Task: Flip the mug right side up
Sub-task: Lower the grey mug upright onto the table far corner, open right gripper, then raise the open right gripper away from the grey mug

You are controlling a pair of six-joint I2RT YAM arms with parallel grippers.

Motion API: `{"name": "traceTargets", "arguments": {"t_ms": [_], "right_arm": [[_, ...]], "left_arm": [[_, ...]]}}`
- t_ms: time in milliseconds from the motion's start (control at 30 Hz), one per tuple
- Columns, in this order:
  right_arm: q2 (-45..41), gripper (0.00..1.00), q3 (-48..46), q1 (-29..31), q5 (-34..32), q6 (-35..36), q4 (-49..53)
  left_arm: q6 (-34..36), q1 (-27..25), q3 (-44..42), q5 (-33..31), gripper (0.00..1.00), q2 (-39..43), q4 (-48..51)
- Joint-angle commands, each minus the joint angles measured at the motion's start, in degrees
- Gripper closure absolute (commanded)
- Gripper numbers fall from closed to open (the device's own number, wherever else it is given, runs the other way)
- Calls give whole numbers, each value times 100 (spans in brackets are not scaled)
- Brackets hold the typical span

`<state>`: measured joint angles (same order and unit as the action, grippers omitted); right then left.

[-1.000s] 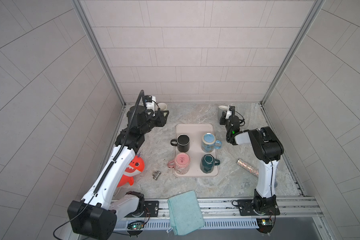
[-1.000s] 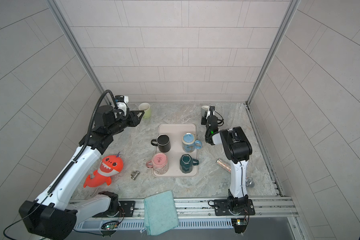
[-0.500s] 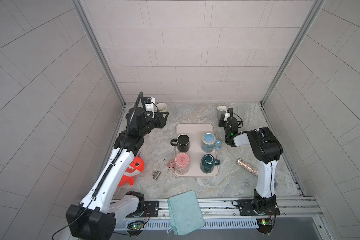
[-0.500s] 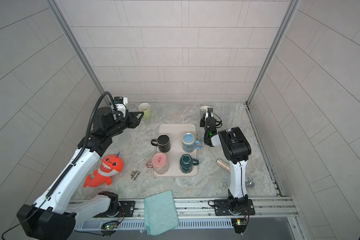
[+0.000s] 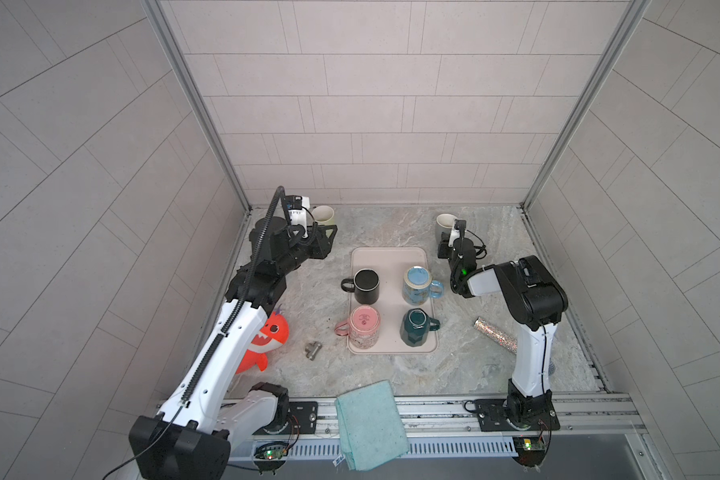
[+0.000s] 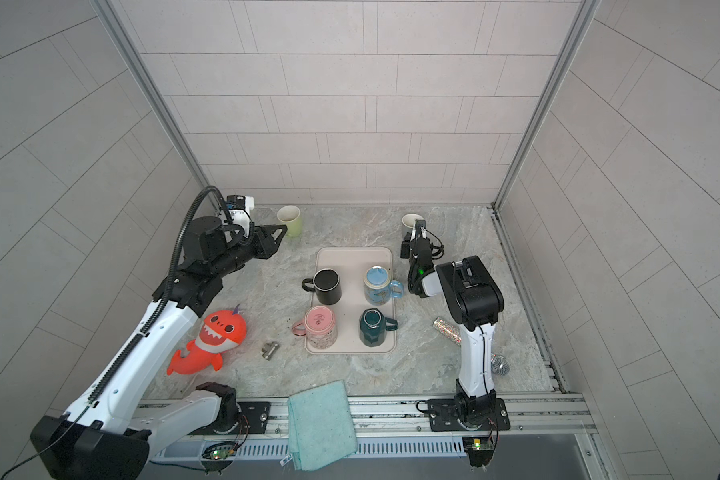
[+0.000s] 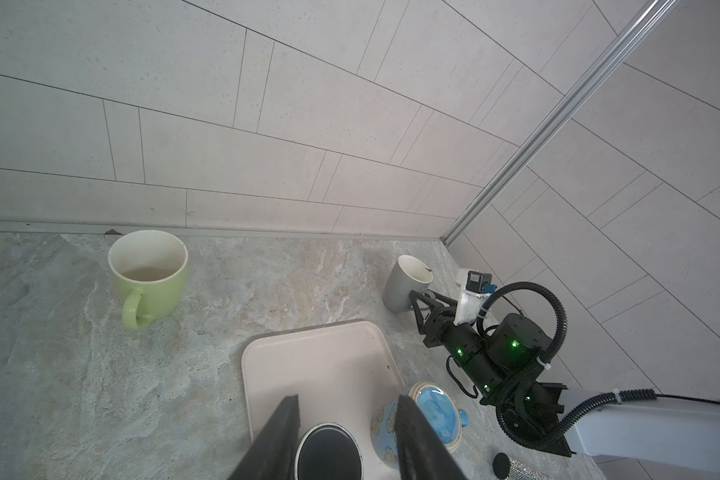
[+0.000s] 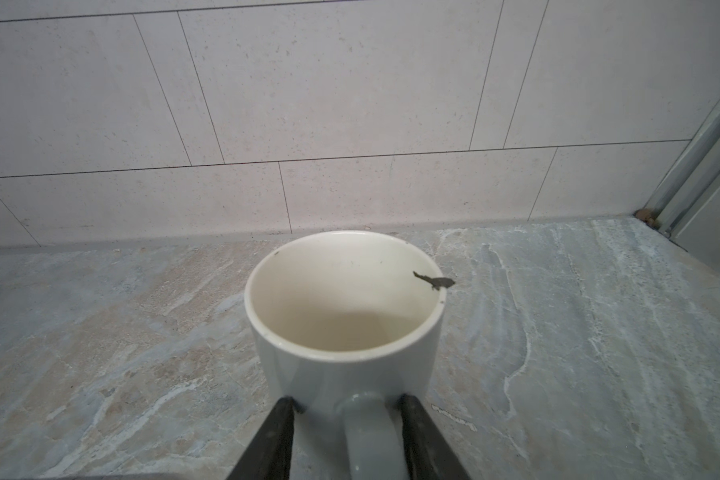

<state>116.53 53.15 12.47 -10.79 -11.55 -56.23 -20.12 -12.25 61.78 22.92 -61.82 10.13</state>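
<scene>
Right gripper (image 8: 346,401) stands parted, its fingers (image 8: 275,436) straddling the handle (image 8: 368,436) without clamping it. The left gripper (image 7: 348,399) is likewise spread and empty. The mug (image 8: 341,357), glossy grey with a cream inside, stands on the marble counter (image 8: 100,332). In a top view the mug (image 5: 444,222) sits right of centre, beyond the tray's (image 5: 389,257) upper right corner. A second ago it showed slightly higher in frame. Its long axis is vertical, mouth up, handle toward the lower edge. A dark fleck (image 8: 433,282) marks the rim.
</scene>
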Motion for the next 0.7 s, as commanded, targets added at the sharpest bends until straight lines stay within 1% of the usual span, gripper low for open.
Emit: {"name": "traceTargets", "arguments": {"t_ms": [0,233,333,433,533,600,667], "right_arm": [[-325,54,-56,53,-144,-31,27],[-576,46,-163,163,-192,12,319],[-721,45,-269,220,-311,-4,396],[-1060,43,-540,334,-561,3,404],[-1693,43,-910,489,-651,-5,600],[-2291,42,-1110,665,-712,10,1072],[-3034,41,-1227,916,-720,-9,1861]], "left_arm": [[-11,36,-51,64,56,143,-107],[-149,39,-167,129,56,240,-269],[-202,46,-175,163,56,275,-286],[-222,39,-144,99,55,316,-179],[-234,35,-38,-86,53,338,107],[-238,40,84,-239,51,338,388],[-225,42,240,-396,49,304,712]]}}
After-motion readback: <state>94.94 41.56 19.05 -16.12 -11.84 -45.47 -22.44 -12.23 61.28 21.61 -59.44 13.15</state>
